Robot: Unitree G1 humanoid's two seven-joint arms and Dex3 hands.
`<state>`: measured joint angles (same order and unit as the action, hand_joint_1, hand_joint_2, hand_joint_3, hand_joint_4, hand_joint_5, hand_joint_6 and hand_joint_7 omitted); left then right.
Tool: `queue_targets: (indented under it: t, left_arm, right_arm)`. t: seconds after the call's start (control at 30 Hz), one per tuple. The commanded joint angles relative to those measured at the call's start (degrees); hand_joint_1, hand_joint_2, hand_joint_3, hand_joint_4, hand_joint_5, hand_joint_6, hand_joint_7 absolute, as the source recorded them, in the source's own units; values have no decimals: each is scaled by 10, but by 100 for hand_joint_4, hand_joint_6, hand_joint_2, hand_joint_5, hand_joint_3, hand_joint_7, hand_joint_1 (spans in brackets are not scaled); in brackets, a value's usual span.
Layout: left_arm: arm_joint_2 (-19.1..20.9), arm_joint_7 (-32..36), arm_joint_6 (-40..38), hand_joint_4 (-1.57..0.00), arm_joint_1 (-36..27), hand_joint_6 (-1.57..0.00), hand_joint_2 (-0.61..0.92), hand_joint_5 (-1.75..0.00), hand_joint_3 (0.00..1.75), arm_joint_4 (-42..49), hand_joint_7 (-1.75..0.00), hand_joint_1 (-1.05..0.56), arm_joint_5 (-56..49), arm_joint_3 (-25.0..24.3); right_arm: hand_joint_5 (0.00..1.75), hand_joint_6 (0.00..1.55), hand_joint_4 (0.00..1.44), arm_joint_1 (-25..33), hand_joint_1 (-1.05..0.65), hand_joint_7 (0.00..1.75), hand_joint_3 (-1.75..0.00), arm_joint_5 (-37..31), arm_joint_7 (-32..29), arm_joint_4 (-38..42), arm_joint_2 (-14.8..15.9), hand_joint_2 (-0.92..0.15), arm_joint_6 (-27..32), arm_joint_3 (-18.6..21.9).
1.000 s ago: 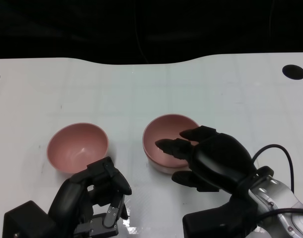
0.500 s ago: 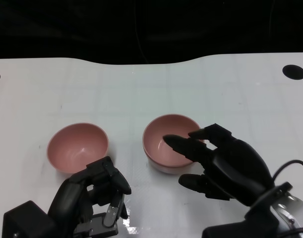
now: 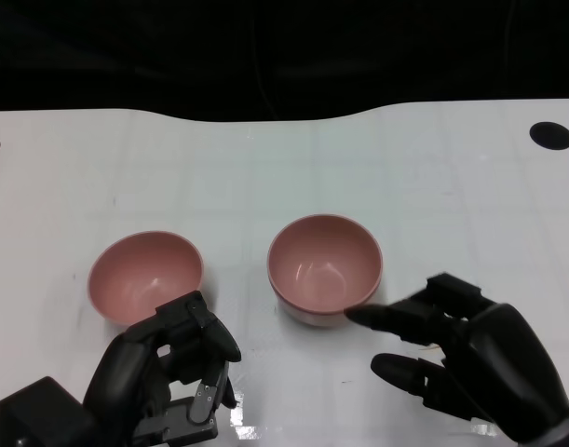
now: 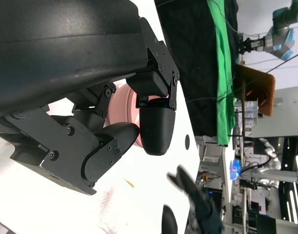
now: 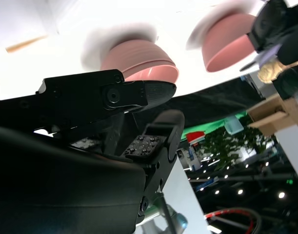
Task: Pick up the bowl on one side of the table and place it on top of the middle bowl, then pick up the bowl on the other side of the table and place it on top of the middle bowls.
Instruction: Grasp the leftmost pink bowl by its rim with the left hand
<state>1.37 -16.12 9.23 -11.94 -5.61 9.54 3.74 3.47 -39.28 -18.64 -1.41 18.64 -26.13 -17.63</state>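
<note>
On the white surface (image 3: 293,158) stand two spots of pink. Near the middle sits a stack of two glossy pink round bowls (image 3: 323,269), one nested in the other; the right wrist view shows the doubled rims at its edge. To the robot's left of the stack, apart from it, rests a single pink round bowl (image 3: 146,274), upright and open to the camera. The right robot hand (image 3: 452,358) lies low at the near edge, just beside the stack on the robot's right, its black fingers (image 3: 396,318) spread and reaching toward the stack's near wall without touching it; it grasps nothing. The left robot hand (image 3: 172,372) sits just in front of the single bowl, its fingers curled inward over its own palm with nothing between them, and from the head view its knuckles overlap the bowl's near rim; whether they touch it cannot be told. A black round hole (image 3: 551,135) marks the surface's far right corner, and a dark backdrop (image 3: 284,47) runs behind the far edge.
</note>
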Motion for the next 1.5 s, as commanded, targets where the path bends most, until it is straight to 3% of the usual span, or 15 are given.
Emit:
queue_targets:
  t: [0.03,0.07,0.1,0.17,0.2,0.3,0.43,0.47,0.57,0.63,0.7,0.8,1.13,1.33,1.5]
  left_arm:
    - [8,-3,12,-81,-7,-71,50,-175,125,0,-152,-10,4,-8]
    - [8,-2,11,-80,-8,-71,50,-175,125,-2,-152,-10,5,-8]
    - [7,-2,11,-80,-8,-71,50,-175,125,-3,-153,-10,6,-9]
    - [7,-1,14,-79,-7,-70,50,-175,125,-3,-153,-9,7,-11]
    - [7,-1,15,-78,-7,-70,51,-175,125,-3,-152,-9,7,-13]
    - [9,3,25,-74,-6,-70,54,-173,121,-1,-148,-9,-5,-15]
    - [12,5,39,-71,-3,-70,56,-162,116,2,-134,-10,-15,-16]
    - [13,7,39,-69,-3,-71,55,-152,116,1,-122,-11,-18,-17]
    - [21,18,49,-67,-1,-70,54,-134,109,-4,-95,-13,-46,-21]
    - [31,28,55,-65,-1,-70,61,-125,89,-13,-79,-17,-76,-22]
    - [42,41,73,-64,0,-70,81,-113,42,-12,-57,-24,-109,-23]
    - [57,66,74,-61,-2,-68,91,-97,12,-30,-34,-30,-167,-26]
    - [100,111,9,-39,-5,-55,89,-76,0,-128,-6,-42,-328,-32]
    - [137,143,-27,-44,22,-48,86,-59,0,-151,0,-48,-493,-17]
    - [145,145,-61,-46,41,-48,83,-55,0,-145,-1,-49,-577,5]
  right_arm:
    - [106,95,79,19,-19,38,-12,17,-10,-9,0,-88,-23,17]
    - [107,96,81,23,-17,40,-14,21,-13,-6,-1,-87,-30,19]
    - [111,98,83,25,-16,45,-30,25,-14,-2,-3,-78,-37,22]
    - [116,99,87,29,-13,60,-87,36,-12,6,-6,-48,-48,28]
    - [116,99,88,30,-12,63,-98,40,-9,9,-6,-43,-50,30]
    - [120,100,91,32,-10,70,-113,48,-1,16,-6,-35,-52,34]
    - [157,98,87,31,-8,87,-128,76,23,25,-10,-28,-43,37]
    - [168,94,87,30,-8,103,-137,87,32,27,-12,-25,-39,38]
    - [174,87,88,27,-9,129,-150,109,57,29,-21,-21,-25,42]
    - [174,85,90,25,-10,136,-154,117,66,31,-30,-20,-16,46]
    - [175,83,91,21,-10,141,-157,125,74,37,-38,-20,-8,47]
    - [175,80,91,17,-11,146,-157,134,89,43,-44,-21,1,48]
    - [175,79,90,18,-11,148,-156,145,106,34,-53,-20,16,56]
    - [175,80,90,16,-11,147,-157,142,105,39,-56,-19,12,56]
    - [175,79,90,17,-11,147,-156,141,109,35,-56,-19,17,56]
